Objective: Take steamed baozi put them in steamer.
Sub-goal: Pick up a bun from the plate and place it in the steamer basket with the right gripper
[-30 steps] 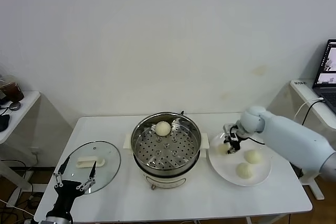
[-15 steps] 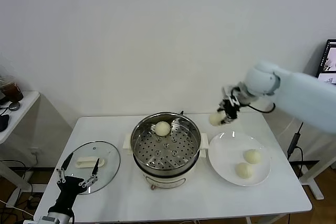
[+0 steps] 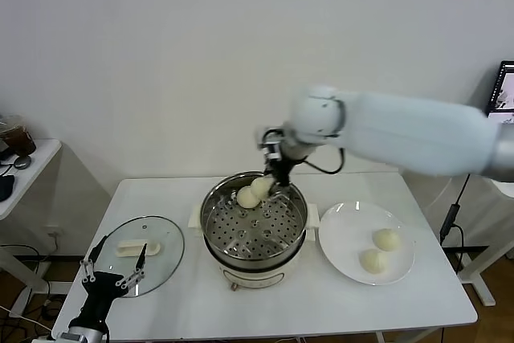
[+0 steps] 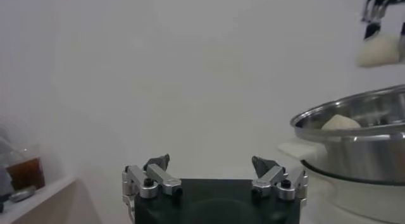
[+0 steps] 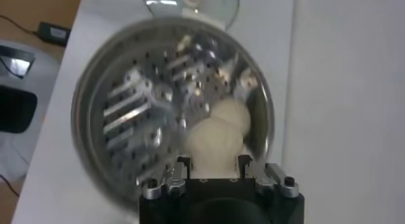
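Cream-white baozi (image 3: 263,185) round, no long axis, pinched in right gripper (image 3: 271,183) fingers above steamer (image 3: 254,226), left gripper (image 3: 112,275) fingers wide.

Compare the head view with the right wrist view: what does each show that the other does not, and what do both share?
Only the head view shows the plate with two baozi, the whole right arm, and the left gripper parked open near the lid.

Only the right wrist view looks straight down into the steamer, past the right gripper shut on a baozi.

Both show the steamer, the held baozi above its tray, and one baozi already inside.
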`<control>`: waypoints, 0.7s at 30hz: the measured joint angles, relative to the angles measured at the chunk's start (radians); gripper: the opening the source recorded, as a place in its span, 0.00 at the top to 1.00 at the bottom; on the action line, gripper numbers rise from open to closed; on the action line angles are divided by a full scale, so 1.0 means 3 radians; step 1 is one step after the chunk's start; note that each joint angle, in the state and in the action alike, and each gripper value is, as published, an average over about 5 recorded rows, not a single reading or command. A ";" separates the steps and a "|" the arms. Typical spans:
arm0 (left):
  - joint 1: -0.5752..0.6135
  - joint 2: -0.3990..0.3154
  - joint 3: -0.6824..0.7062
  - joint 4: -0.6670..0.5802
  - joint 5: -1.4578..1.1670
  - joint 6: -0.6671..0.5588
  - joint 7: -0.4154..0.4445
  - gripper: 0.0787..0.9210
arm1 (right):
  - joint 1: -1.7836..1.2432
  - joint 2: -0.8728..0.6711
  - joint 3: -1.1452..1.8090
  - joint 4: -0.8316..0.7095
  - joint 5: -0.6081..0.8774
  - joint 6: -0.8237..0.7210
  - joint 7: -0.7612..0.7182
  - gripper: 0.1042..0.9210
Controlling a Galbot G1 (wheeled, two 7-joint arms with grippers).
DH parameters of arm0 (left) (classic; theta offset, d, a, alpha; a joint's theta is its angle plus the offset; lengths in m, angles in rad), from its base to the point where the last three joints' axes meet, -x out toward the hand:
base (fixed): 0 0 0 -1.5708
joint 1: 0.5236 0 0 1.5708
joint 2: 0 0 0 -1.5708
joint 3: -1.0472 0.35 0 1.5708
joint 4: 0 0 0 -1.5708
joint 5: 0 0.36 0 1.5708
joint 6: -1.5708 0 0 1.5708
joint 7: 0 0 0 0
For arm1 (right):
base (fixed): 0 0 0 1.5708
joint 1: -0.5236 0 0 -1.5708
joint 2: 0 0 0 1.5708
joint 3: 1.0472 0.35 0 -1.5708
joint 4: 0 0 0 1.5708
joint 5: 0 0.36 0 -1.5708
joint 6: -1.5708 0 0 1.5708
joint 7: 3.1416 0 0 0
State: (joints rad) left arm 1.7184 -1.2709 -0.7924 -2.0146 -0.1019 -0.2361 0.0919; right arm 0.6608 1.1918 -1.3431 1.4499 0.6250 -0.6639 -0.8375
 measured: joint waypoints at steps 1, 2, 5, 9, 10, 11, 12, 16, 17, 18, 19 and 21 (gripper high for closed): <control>0.0004 0.0001 -0.0008 -0.0002 -0.0002 -0.0001 -0.0001 0.12 | -0.0029 0.0067 -0.0003 -0.0045 0.0009 -0.0018 0.0022 0.57; 0.0007 0.0001 -0.0015 -0.0003 -0.0004 -0.0002 -0.0002 0.12 | -0.0058 0.0130 -0.0006 -0.0089 0.0015 -0.0034 0.0042 0.57; 0.0010 0.0001 -0.0028 -0.0001 -0.0007 -0.0006 -0.0004 0.12 | -0.0146 0.0297 -0.0013 -0.0215 0.0025 -0.0074 0.0098 0.57; 0.0000 -0.0005 -0.0032 0.0008 -0.0009 -0.0008 -0.0005 0.12 | -0.0261 0.0480 -0.0016 -0.0363 0.0018 -0.0116 0.0145 0.57; -0.0004 -0.0007 -0.0032 0.0011 -0.0010 -0.0008 -0.0006 0.12 | -0.0289 0.0520 -0.0017 -0.0397 0.0013 -0.0124 0.0151 0.57; -0.0008 -0.0009 -0.0033 0.0014 -0.0011 -0.0008 -0.0006 0.12 | -0.0316 0.0558 -0.0019 -0.0430 0.0006 -0.0131 0.0158 0.57; -0.0011 -0.0011 -0.0033 0.0016 -0.0012 -0.0008 -0.0006 0.12 | -0.0341 0.0591 -0.0021 -0.0461 -0.0002 -0.0138 0.0163 0.57; -0.0017 -0.0018 -0.0032 0.0018 -0.0016 -0.0008 -0.0006 0.12 | -0.0433 0.0693 -0.0025 -0.0562 -0.0021 -0.0159 0.0182 0.57; -0.0019 -0.0018 -0.0032 0.0020 -0.0018 -0.0008 -0.0006 0.12 | -0.0453 0.0714 -0.0027 -0.0582 -0.0025 -0.0163 0.0186 0.57; -0.0021 -0.0017 -0.0033 0.0021 -0.0019 -0.0008 -0.0006 0.12 | -0.0471 0.0734 -0.0029 -0.0601 -0.0030 -0.0166 0.0189 0.57; -0.0024 -0.0016 -0.0033 0.0022 -0.0021 -0.0008 -0.0006 0.12 | -0.0489 0.0754 -0.0031 -0.0620 -0.0037 -0.0169 0.0194 0.57; -0.0028 -0.0013 -0.0034 0.0025 -0.0023 -0.0008 -0.0006 0.12 | -0.0521 0.0791 -0.0033 -0.0660 -0.0052 -0.0174 0.0205 0.57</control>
State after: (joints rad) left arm 1.7099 -1.2749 -0.8026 -2.0072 -0.1089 -0.2385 0.0900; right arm 0.5045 1.4290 -1.3530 1.2518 0.6095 -0.7161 -0.7759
